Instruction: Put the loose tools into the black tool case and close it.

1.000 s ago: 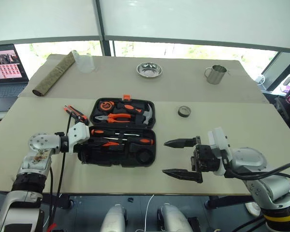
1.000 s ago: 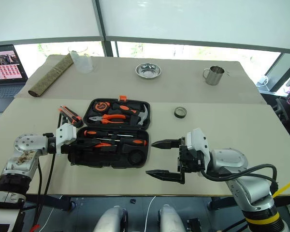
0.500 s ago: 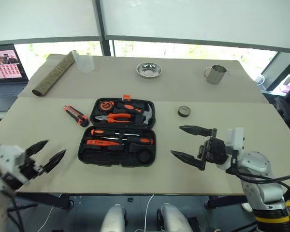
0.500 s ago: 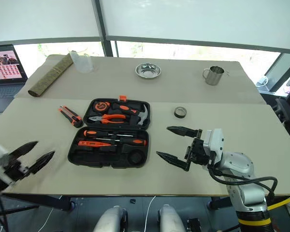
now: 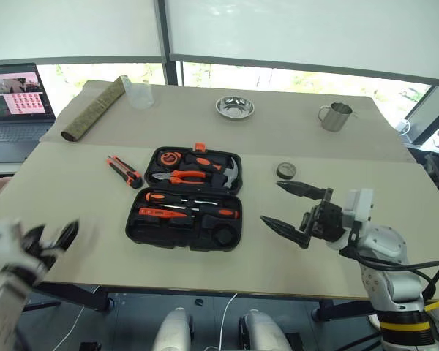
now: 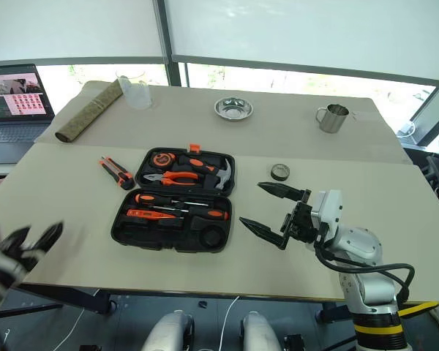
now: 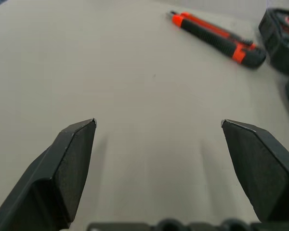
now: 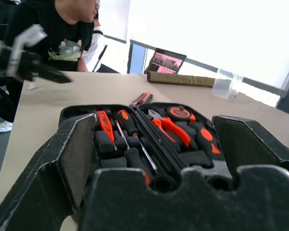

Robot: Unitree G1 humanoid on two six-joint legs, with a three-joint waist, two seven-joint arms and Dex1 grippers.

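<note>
The black tool case (image 5: 177,243) lies open mid-table. Its near half holds two black-and-orange screwdrivers (image 5: 192,201) and a small orange screwdriver (image 5: 158,213). Pliers, a hammer and a tape measure fill the far half. To the left of the case, the orange-black utility knife (image 5: 124,171) lies loose on the table. The small black tape roll (image 5: 286,170) lies to the right of the case. My left gripper (image 5: 57,235) hovers open and empty at the table's front left corner, facing the knife (image 7: 216,41). My right gripper (image 5: 271,202) is open and empty just right of the case, pointing at it.
On the far table are a rolled mat (image 5: 94,108), a clear cup (image 5: 140,95), a steel bowl (image 5: 235,107) and a metal mug (image 5: 336,116). A laptop (image 5: 14,102) stands far left. A person in a black shirt (image 8: 62,33) sits beyond the table's left end.
My left gripper has come away from the case's left end, swung out to the front left corner and opened. The right gripper has turned a little more toward the case. The camera view has shifted.
</note>
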